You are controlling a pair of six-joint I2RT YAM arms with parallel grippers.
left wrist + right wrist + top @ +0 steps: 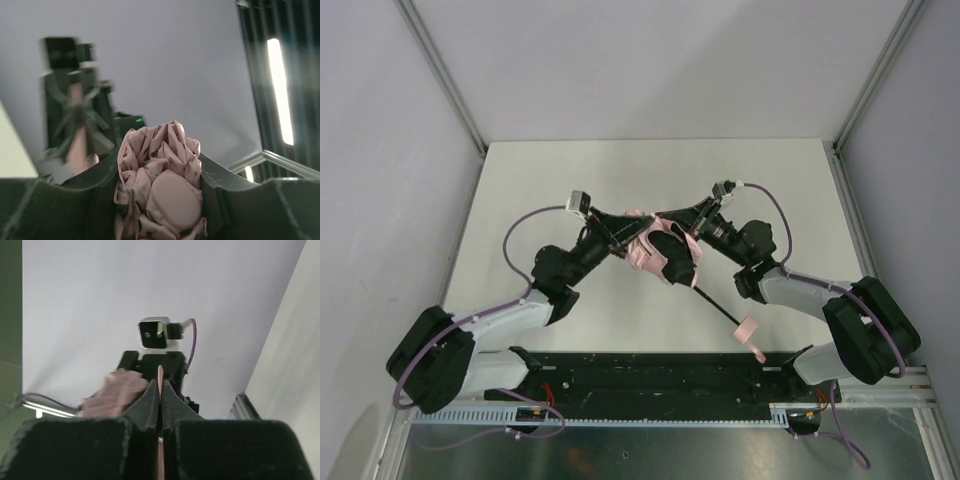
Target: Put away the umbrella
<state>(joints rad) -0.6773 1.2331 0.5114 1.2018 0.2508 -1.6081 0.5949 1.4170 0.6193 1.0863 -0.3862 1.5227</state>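
Umbrella [642, 252] over table [570, 170] centre, its handle reaching over the near edge

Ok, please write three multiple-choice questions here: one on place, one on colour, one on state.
1. Where is the handle of the umbrella? A on the right arm's side, near the bases; B at the far edge; C under the left arm.
2. Fabric colour? A green; B pale pink; C blue.
3. The right gripper is: A wide open; B out of view; C shut on a thin pink strip.
Key: A, the top view shows it; B, seen in the left wrist view; C, the right wrist view shows the pinch.
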